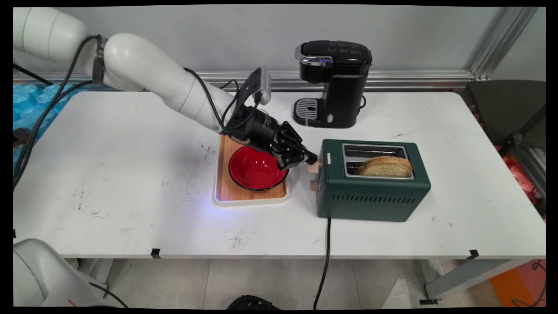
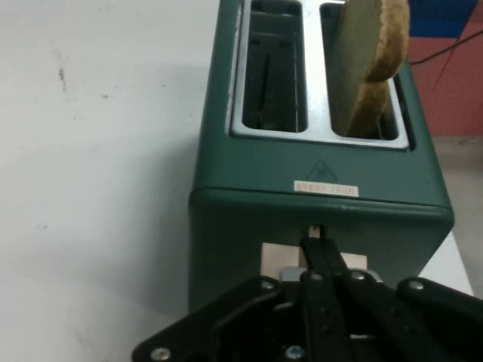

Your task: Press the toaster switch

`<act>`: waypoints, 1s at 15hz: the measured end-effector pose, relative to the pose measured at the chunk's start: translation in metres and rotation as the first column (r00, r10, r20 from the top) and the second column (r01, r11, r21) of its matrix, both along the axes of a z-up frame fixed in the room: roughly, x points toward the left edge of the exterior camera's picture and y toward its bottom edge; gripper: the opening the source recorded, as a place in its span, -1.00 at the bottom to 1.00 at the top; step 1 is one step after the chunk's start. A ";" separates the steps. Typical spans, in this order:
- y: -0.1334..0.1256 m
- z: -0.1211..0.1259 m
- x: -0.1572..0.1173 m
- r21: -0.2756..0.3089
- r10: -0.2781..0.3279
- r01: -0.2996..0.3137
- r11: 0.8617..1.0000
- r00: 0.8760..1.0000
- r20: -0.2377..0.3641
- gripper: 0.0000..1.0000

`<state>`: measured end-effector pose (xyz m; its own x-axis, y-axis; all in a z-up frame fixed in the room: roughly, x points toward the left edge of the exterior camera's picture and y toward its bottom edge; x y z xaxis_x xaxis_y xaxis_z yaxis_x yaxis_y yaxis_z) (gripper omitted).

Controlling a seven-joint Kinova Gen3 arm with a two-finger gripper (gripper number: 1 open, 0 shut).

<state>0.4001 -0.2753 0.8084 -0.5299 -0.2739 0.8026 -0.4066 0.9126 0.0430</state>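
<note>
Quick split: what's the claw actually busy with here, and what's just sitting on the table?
In play:
claw, fingers together at the toaster's lever
toaster, green
bread, standing in the near slot

Lying about:
red bowl on a wooden tray, beside the toaster
coffee maker, black, at the back of the table

The tool [image 1: 310, 158] has its two fingers pressed together, and their tips rest on the wooden lever [image 1: 314, 168] at the end face of the dark green toaster [image 1: 372, 192]. The toaster stands on the white surface [image 1: 130, 174] and has two slots on top. One slice of toasted bread [image 1: 387, 166] stands out of the nearer slot; the other slot is empty.
</note>
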 end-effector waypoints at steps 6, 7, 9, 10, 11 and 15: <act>-0.002 -0.011 -0.003 -0.011 -0.008 0.008 1.000 1.000 0.001 -1.00; -0.002 -0.013 -0.003 -0.011 -0.009 0.010 1.000 1.000 0.002 -1.00; -0.002 -0.016 -0.004 -0.009 -0.011 0.011 1.000 1.000 0.004 -1.00; -0.002 -0.018 -0.004 -0.008 -0.011 0.012 1.000 1.000 0.005 -1.00; -0.002 -0.019 -0.004 -0.007 -0.012 0.012 1.000 1.000 0.007 -1.00; -0.002 -0.028 -0.004 -0.003 -0.011 0.011 1.000 1.000 0.016 -1.00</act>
<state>0.3960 -0.2769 0.7806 -0.5457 -0.2653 0.7949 -0.3971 0.9172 0.0335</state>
